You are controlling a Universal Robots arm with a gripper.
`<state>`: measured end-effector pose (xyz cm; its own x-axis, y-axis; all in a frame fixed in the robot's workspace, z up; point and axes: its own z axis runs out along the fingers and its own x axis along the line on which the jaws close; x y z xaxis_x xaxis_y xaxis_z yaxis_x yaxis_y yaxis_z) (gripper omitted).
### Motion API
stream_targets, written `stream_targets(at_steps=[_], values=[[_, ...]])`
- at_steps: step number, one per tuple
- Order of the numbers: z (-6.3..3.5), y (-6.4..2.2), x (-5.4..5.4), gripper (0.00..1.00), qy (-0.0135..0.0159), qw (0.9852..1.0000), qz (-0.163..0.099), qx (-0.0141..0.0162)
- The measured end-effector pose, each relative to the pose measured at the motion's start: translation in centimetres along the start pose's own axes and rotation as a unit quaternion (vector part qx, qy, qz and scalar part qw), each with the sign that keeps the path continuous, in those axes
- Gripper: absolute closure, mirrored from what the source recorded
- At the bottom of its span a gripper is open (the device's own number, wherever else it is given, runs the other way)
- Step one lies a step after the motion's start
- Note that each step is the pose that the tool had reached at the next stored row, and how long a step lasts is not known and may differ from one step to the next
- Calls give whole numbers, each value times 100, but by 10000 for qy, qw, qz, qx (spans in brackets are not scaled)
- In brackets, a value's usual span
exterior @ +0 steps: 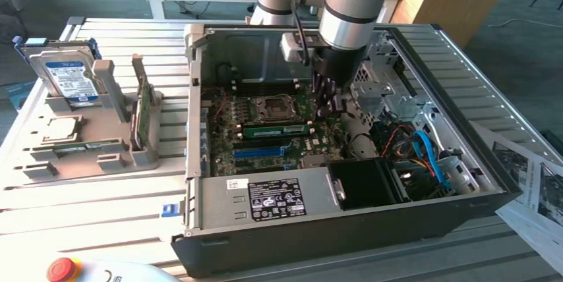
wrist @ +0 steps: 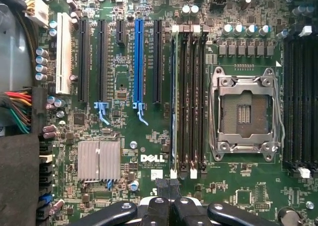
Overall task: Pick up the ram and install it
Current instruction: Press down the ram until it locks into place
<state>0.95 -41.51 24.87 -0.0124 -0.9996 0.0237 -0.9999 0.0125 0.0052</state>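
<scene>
– Inside the open case (exterior: 352,226), where is the gripper (exterior: 327,112)?

– It hangs low over the board (exterior: 264,153), just beside the empty CPU socket (exterior: 268,106). Its fingers are pressed together, and I judge they hold nothing.

– And the ram (exterior: 274,130)?

– It is a thin green stick that appears to sit in a slot on the board, near the fingertips and toward the exterior view's left of them.

– Which way does it run?

– In the exterior view, its long axis runs across, left to right. In the wrist view, the ram (wrist: 173,102) shows edge-on in the slot farthest from the socket (wrist: 243,114). It runs straight away from the gripper (wrist: 168,191), nearly in line with it.
</scene>
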Motion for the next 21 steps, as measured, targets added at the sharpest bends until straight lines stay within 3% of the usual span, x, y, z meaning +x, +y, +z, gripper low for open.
stream_targets(at_steps=[9,21], values=[[77,0,-2,90,18,10000,2,0],[84,0,-2,90,19,10000,2,0]])
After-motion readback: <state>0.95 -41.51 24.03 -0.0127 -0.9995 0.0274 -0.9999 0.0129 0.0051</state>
